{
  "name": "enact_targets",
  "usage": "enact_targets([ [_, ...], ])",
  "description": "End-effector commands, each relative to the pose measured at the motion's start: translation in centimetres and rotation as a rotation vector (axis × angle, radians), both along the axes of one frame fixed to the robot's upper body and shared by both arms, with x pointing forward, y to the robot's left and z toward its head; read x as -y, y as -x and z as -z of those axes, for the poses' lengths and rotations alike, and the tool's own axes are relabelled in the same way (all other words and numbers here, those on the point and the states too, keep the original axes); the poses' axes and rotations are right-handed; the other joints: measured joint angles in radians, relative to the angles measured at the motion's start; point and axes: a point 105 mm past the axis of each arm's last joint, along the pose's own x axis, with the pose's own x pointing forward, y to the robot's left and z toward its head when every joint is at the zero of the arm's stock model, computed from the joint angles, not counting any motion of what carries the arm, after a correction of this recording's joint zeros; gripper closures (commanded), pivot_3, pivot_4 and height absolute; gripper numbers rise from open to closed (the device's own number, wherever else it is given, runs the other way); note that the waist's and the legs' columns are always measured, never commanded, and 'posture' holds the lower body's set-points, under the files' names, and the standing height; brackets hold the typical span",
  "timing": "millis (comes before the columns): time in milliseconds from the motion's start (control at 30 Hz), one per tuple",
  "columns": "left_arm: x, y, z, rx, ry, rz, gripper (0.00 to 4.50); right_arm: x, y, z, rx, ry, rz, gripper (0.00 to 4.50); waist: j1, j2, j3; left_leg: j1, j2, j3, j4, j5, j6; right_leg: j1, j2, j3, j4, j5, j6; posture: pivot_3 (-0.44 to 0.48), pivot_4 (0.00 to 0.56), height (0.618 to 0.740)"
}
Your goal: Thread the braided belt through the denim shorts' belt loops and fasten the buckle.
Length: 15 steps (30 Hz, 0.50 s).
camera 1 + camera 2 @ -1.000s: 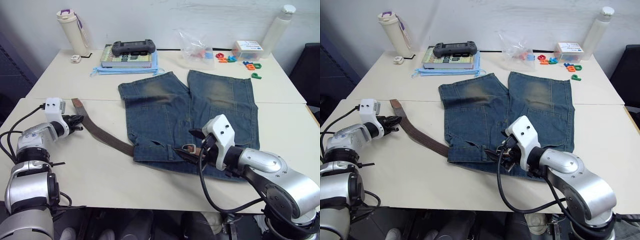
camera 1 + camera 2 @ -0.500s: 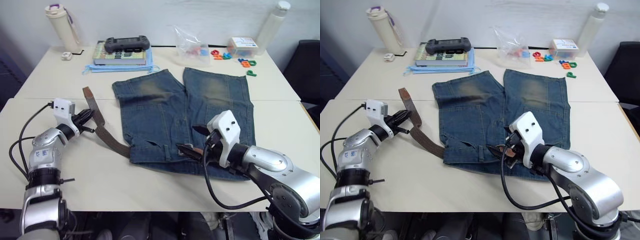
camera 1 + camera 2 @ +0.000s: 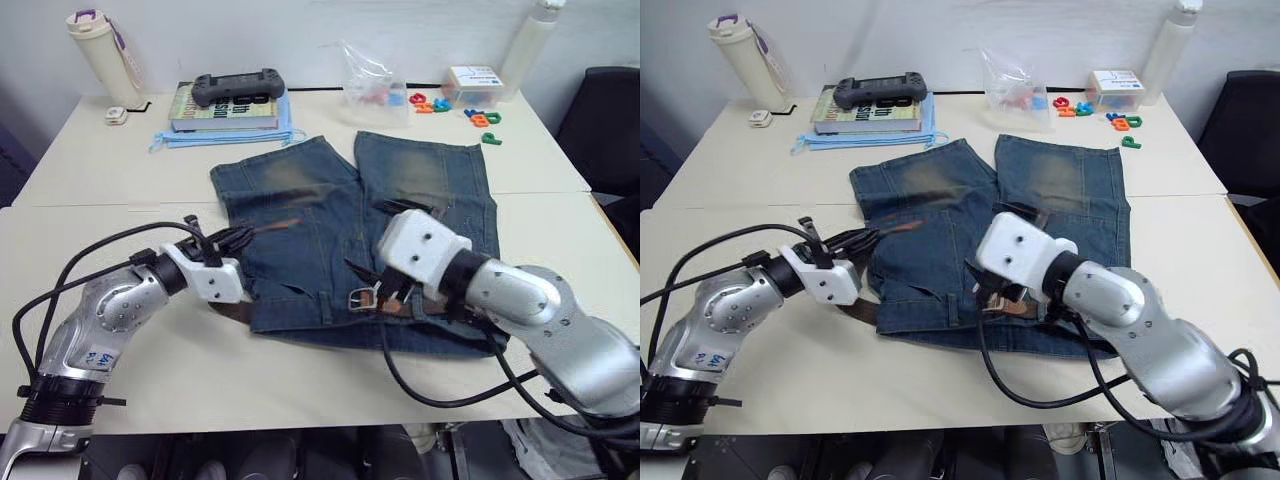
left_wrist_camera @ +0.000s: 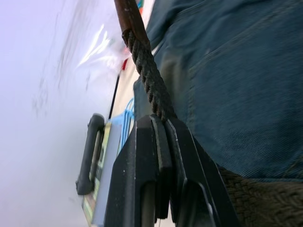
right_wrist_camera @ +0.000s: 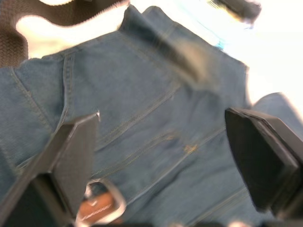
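Fastening step: my left claw is clamped on the braided belt tip; right claw spread above the buckle. Next I must feed the tip through it

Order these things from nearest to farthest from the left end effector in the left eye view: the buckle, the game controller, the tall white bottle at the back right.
1. The buckle, on the shorts' waistband.
2. The game controller, on the book at the back.
3. The tall white bottle, at the far right corner.

Left end effector.
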Motion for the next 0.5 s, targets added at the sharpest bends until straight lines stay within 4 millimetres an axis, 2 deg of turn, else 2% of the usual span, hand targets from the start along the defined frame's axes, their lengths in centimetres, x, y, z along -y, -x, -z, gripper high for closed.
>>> enact_targets([
  [33, 1.7, 0.8, -0.9, 0.064, -0.028, 0.064, 4.48, -1.3, 0.1, 0.3, 0.189, 0.155, -0.088, 0.0, -0.002, 0.0, 0.0, 0.0, 0.0, 0.0, 0.0, 0.0, 0.0, 0.0, 0.0, 0.0, 0.0, 0.0, 0.0, 0.0, 0.15, 0.659],
  [133, 2.8, 1.2, -1.2, 0.087, -0.025, 0.105, 4.48, -2.4, -0.3, 1.2, 0.216, 0.204, -0.139, 0.0, -0.003, 0.0, 0.0, 0.0, 0.0, 0.002, 0.0, 0.0, 0.001, 0.0, 0.0, 0.0, 0.0, 0.0, 0.0, 0.0, 0.15, 0.659],
  [267, 3.2, 1.4, -1.3, 0.095, -0.025, 0.122, 4.48, -3.0, -0.8, 1.8, 0.235, 0.23, -0.162, 0.0, -0.002, 0.0, 0.0, 0.0, 0.0, 0.002, 0.001, 0.0, 0.001, -0.001, 0.0, 0.0, 0.001, 0.0, 0.0, 0.0, 0.15, 0.659],
  [500, 3.1, 1.3, -1.1, 0.098, -0.048, 0.123, 4.48, -3.4, -1.3, 1.6, 0.26, 0.222, -0.158, 0.0, -0.002, 0.0, 0.0, 0.0, 0.0, 0.002, 0.003, 0.001, 0.0, -0.001, 0.001, 0.0, 0.004, 0.0, 0.0, 0.0, 0.15, 0.659],
])
